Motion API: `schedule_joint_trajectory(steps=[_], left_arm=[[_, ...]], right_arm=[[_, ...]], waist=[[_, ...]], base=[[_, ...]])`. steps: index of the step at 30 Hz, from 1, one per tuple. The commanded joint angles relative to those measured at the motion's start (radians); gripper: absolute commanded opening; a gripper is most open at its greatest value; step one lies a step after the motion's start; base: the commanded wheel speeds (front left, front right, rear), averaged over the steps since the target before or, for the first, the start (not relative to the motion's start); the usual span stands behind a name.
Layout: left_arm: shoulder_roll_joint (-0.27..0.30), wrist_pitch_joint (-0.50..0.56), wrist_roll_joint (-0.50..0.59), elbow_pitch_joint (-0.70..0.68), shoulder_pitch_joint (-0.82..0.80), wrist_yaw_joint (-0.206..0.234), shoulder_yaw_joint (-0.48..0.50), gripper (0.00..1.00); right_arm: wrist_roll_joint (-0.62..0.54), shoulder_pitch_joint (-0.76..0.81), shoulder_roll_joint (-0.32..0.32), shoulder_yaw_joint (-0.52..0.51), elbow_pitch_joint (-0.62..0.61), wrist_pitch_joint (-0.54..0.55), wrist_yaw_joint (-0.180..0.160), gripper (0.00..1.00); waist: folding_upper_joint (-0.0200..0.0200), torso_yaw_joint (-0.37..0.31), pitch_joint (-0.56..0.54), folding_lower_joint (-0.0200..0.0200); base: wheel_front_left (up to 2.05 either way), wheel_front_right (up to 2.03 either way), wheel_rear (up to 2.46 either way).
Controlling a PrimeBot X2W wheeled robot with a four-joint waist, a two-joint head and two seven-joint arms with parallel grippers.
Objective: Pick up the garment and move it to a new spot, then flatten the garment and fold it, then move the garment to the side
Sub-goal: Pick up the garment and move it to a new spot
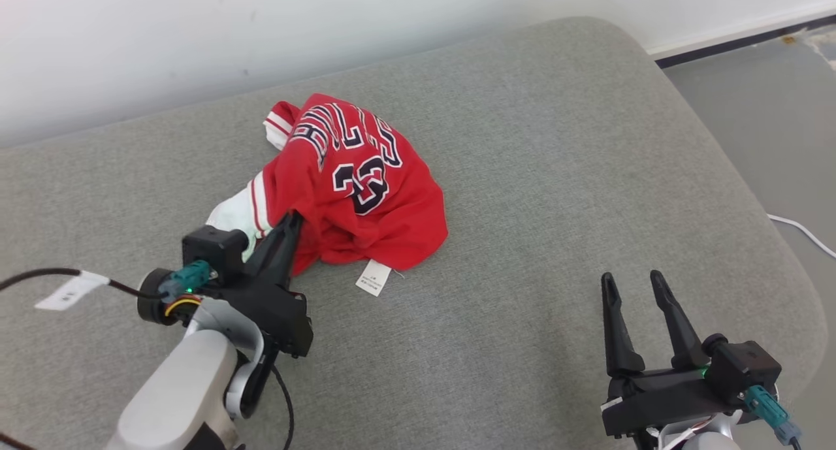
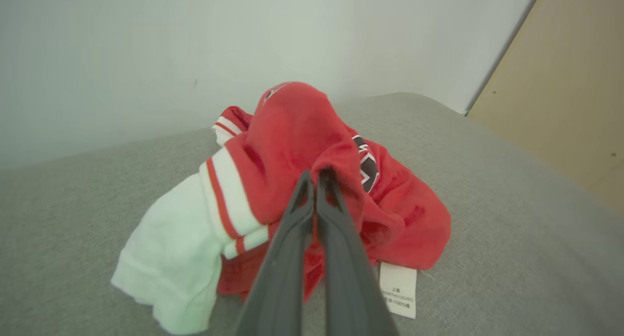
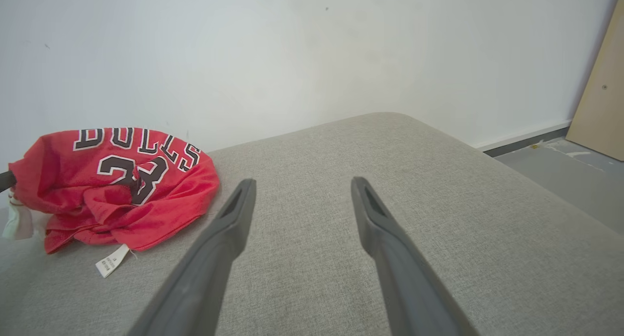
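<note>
Head view: high, angled down over the grey cushion point(image 1: 555, 176).
Left wrist view: low, close against the red garment point(image 2: 292, 131).
Right wrist view: low, farther back.
Shared: garment, cushion.

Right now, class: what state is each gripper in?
Left gripper: closed, pinching the red garment.
Right gripper: open, holding nothing.

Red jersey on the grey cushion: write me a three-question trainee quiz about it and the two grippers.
1. True or false: the left gripper is shut on a fold of the jersey.
2. The right gripper is: A) open, apart from the jersey; B) shut on the jersey; C) pressing the jersey flat.
3. One word: is the jersey flat or crumpled?
Key: 1 true; 2 A; 3 crumpled.
</note>
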Motion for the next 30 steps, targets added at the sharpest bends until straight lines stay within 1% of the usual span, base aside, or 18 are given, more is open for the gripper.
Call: schedule_joint_trajectory(steps=[1, 2, 4, 5, 7, 14, 16, 22, 28, 30], left_arm=[[-0.011, -0.022, 0.019, 0.023, -0.006, -0.008, -0.011, 0.5], [-0.015, -0.034, 0.027, 0.032, -0.019, -0.011, -0.013, 1.0], [-0.022, -0.053, 0.036, 0.041, -0.043, -0.015, -0.016, 1.0], [-0.027, -0.067, 0.045, 0.04, -0.059, -0.011, -0.013, 1.0], [-0.023, -0.078, 0.051, 0.032, -0.068, -0.007, -0.007, 1.0], [0.022, -0.081, 0.077, -0.021, -0.035, 0.02, -0.006, 1.0], [0.031, -0.081, 0.078, -0.026, -0.025, 0.026, -0.005, 1.0], [0.091, -0.092, 0.077, -0.055, 0.062, 0.065, 0.019, 1.0], [0.148, -0.105, 0.048, -0.104, 0.175, 0.108, 0.102, 1.0], [0.156, -0.106, 0.059, -0.136, 0.217, 0.124, 0.127, 1.0]], right_arm=[[-0.01, -0.001, 0.0, -0.009, -0.001, -0.002, -0.002, 1.0], [-0.014, -0.001, 0.0, -0.009, -0.001, -0.002, -0.002, 1.0], [-0.018, 0.002, 0.0, -0.019, -0.001, -0.002, -0.002, 1.0], [-0.02, 0.008, 0.0, -0.026, -0.001, -0.002, -0.002, 1.0], [-0.026, 0.019, 0.0, -0.03, 0.0, -0.002, -0.002, 1.0], [-0.039, 0.04, 0.0, -0.044, 0.002, -0.002, -0.002, 1.0], [-0.039, 0.041, 0.0, -0.044, 0.004, -0.002, -0.002, 1.0], [-0.048, 0.044, -0.001, -0.047, 0.005, -0.002, -0.002, 1.0], [-0.059, 0.051, 0.0, -0.046, -0.001, -0.002, -0.002, 1.0], [-0.063, 0.049, 0.0, -0.048, -0.002, -0.003, -0.002, 1.0]], waist=[[0.0, 0.017, -0.008, 0.0001], [0.0, 0.024, -0.012, 0.0001], [0.0, 0.042, -0.022, 0.0001], [0.0, 0.063, -0.036, 0.0001], [0.0, 0.084, -0.052, 0.0001], [0.0, 0.158, -0.081, 0.0001], [0.0, 0.166, -0.083, 0.0001], [0.0, 0.208, -0.095, 0.0001], [0.0, 0.235, -0.109, 0.0001], [0.0, 0.243, -0.115, 0.0001]], base=[[0.0, 0.0, 0.0], [0.0, 0.0, 0.0], [0.0, 0.0, 0.0], [0.0, 0.0, 0.0], [0.0, 0.0, 0.0], [0.0, 0.0, 0.0], [0.0, 0.0, 0.0], [0.0, 0.0, 0.0], [0.0, 0.0, 0.0], [0.0, 0.0, 0.0]])
